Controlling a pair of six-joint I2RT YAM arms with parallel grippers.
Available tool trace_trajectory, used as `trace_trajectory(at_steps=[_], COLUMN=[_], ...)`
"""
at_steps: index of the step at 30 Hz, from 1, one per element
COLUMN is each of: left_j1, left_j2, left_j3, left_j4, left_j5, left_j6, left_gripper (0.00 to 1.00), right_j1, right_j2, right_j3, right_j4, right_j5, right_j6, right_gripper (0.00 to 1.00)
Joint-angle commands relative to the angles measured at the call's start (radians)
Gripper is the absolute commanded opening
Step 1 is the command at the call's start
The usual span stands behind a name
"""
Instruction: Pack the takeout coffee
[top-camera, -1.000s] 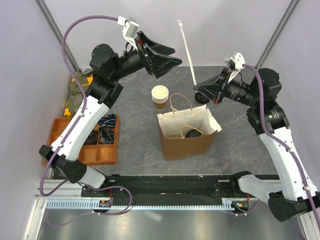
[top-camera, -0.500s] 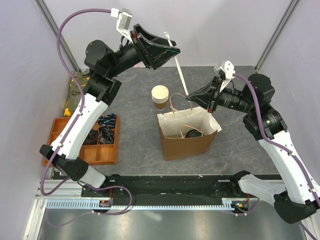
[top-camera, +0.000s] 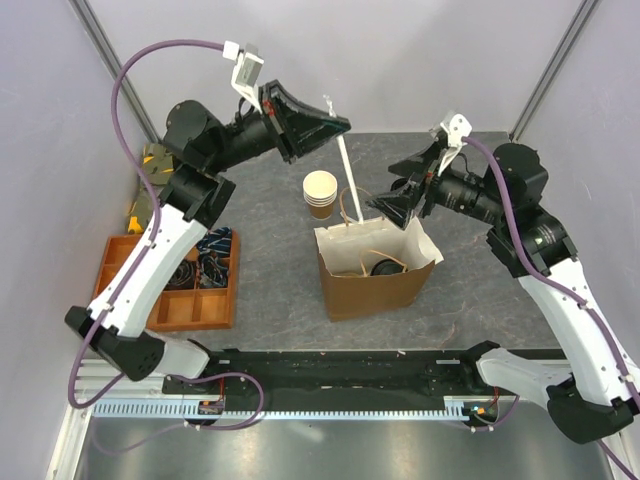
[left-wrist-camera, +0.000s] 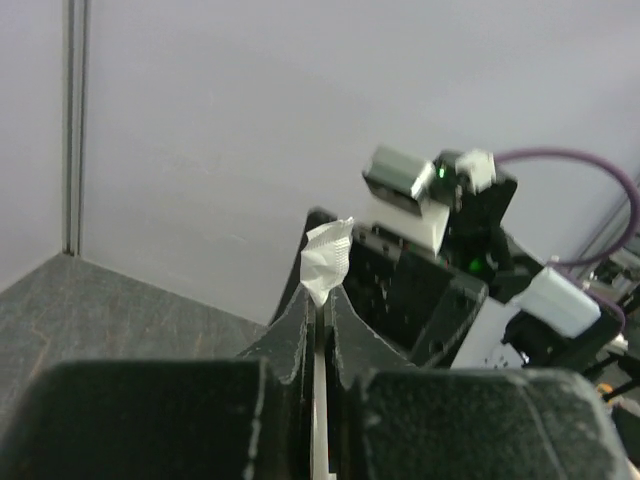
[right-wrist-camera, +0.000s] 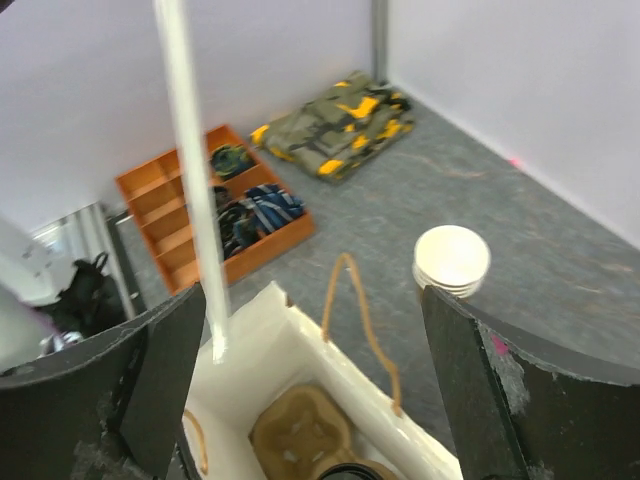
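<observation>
Above the paper bag (top-camera: 370, 290): left gripper (top-camera: 338, 124) pinching a straw (top-camera: 346, 170), right gripper (top-camera: 392, 188) spread wide.

Left arm stands tall, elbow high, forearm reaching level toward the table's middle; its jaws press together on the white wrapped straw near the top end, and the straw slants down to the bag's back rim; right arm bends in from the right, wrist aimed left and about level above the bag's mouth, jaws wide apart with nothing between; the takeout coffee (top-camera: 383, 267) sits inside the bag, black lid up, plain only from overhead; the right wrist view adds a brown cardboard insert (right-wrist-camera: 298, 435) in the bag, the stack of cups (right-wrist-camera: 452, 258) just behind it, an orange tray (right-wrist-camera: 150, 198) and a camouflage cloth (right-wrist-camera: 340, 120) beyond, the straw beside one finger, unpinched; the left wrist view shows the crumpled wrapper tip (left-wrist-camera: 327, 262) poking above its closed fingers (left-wrist-camera: 297, 330).
</observation>
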Motion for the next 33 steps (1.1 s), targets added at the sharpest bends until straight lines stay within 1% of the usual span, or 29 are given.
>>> trace_trajectory(at_steps=[1,2,3,5,6,9,13,20,26,33], left_j1=[-0.005,-0.008,-0.015,-0.038,-0.047,-0.082,-0.108,-0.194,-0.252,-0.311], left_j2=[-0.116,-0.142,-0.157,-0.194,-0.202,-0.216,-0.201,-0.181,-0.156,-0.101], left_j3=[-0.099,-0.116,-0.146,-0.185,-0.217,-0.263,-0.28,-0.3,-0.315,-0.314], left_j4=[-0.027,-0.054,-0.07,-0.093,-0.11,-0.126,-0.171,-0.358,-0.432,-0.508], left_j5=[0.074,0.078,0.076,0.049,0.038,0.019,0.018,-0.043,-0.105,-0.195], left_j6=[0.182,0.215,0.293,0.37,0.434,0.527,0.595,0.827,0.921,0.992], left_gripper=[0.02,0.02,0.02,0.02,0.02,0.02,0.02,0.02,0.02,0.02], right_j1=[0.003,0.001,-0.002,-0.012,-0.018,-0.04,-0.072,-0.097,-0.112,-0.117], right_j2=[-0.024,-0.026,-0.028,-0.032,-0.032,-0.029,-0.023,-0.024,-0.034,-0.041], right_j3=[0.1,0.107,0.113,0.112,0.107,0.097,0.095,0.097,0.095,0.084], right_j4=[-0.051,-0.063,-0.08,-0.089,-0.092,-0.092,-0.082,-0.105,-0.108,-0.112], right_j5=[0.155,0.197,0.213,0.245,0.25,0.244,0.232,0.252,0.264,0.272], right_j6=[-0.002,-0.016,-0.023,-0.031,-0.028,-0.016,-0.007,-0.019,-0.025,-0.033], right_gripper=[0.98,0.98,0.98,0.98,0.98,0.98,0.98,0.98,0.98,0.98])
